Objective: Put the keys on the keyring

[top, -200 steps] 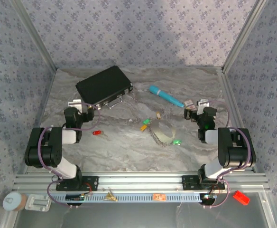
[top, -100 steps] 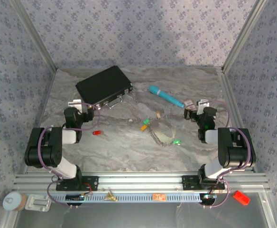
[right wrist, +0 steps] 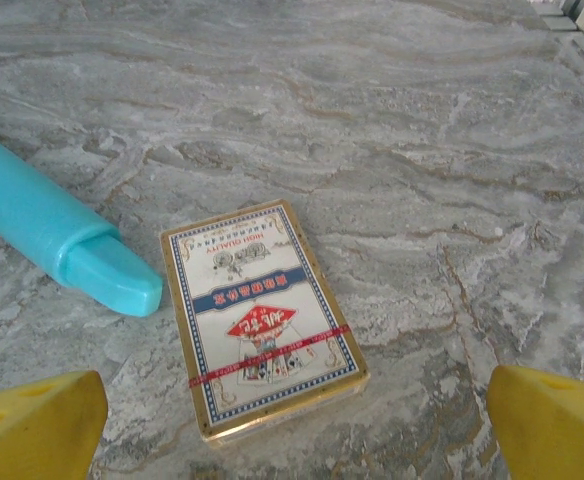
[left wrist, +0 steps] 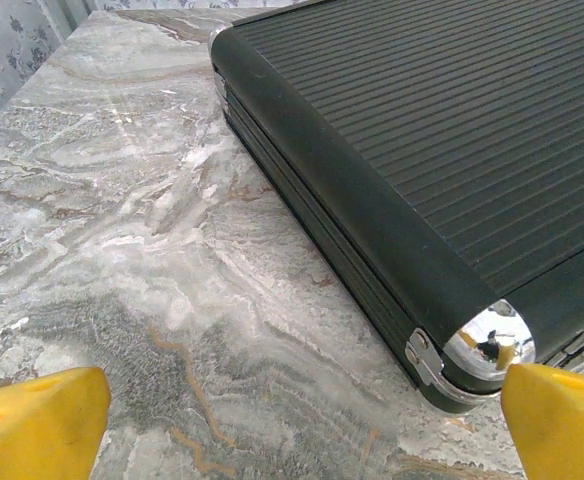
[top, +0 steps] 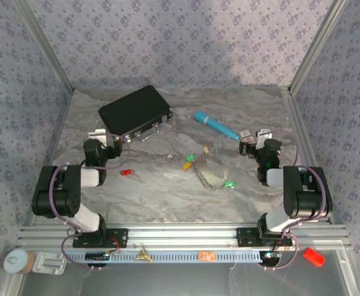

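Observation:
Several keys lie apart on the marble table: a red key [top: 126,172] at the left, a yellow key [top: 187,165] and a pale key [top: 205,149] in the middle, a green key [top: 230,184] to the right. The keyring [top: 208,177], a silver chain with a broad, flat pale ring, lies between the yellow and green keys. My left gripper [top: 105,136] [left wrist: 302,440] stands open and empty by the black case's near corner. My right gripper [top: 254,137] [right wrist: 292,430] stands open and empty just short of a card pack.
A black case [top: 135,111] [left wrist: 422,150] lies at the back left, its metal handle facing the middle. A teal pen-shaped tool [top: 216,124] [right wrist: 52,235] lies at the back right, beside the card pack [top: 246,134] [right wrist: 262,315]. A red block [top: 313,256] sits below the front rail.

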Controlling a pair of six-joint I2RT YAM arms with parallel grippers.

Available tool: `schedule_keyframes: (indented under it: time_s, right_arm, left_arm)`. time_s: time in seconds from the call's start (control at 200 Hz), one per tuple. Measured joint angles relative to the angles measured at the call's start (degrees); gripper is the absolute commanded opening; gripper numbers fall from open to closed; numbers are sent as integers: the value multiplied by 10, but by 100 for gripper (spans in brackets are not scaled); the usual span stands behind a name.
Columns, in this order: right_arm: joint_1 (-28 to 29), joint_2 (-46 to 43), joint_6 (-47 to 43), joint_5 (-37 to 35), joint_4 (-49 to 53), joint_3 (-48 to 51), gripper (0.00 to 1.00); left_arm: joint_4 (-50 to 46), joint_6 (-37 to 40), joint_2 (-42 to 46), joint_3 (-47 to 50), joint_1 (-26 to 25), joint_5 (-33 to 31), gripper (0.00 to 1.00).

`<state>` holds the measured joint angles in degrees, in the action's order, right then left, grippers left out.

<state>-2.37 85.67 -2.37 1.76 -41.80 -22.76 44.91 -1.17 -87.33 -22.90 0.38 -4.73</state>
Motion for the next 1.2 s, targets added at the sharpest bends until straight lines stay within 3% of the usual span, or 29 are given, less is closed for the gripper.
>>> schedule_keyframes:
  time_s: [0.29, 0.525, 0.87, 1.204]
  right_arm:
    - [38, -132, 56, -34, 216, -115, 98]
    - [120, -141, 139, -57, 436, -205, 89]
    - [263, -144, 251, -66, 718, -271, 53]
    - [422, -155, 409, -115, 858, -274, 41]
  left_arm:
    - [-127, -17, 169, -29, 0, -18, 100]
    - [-221, -70, 228, -44, -17, -9, 98]
    - [-377, -152, 247, -101, -142, 33, 96]
    - [-430, -249, 267, -88, -269, 12, 95]
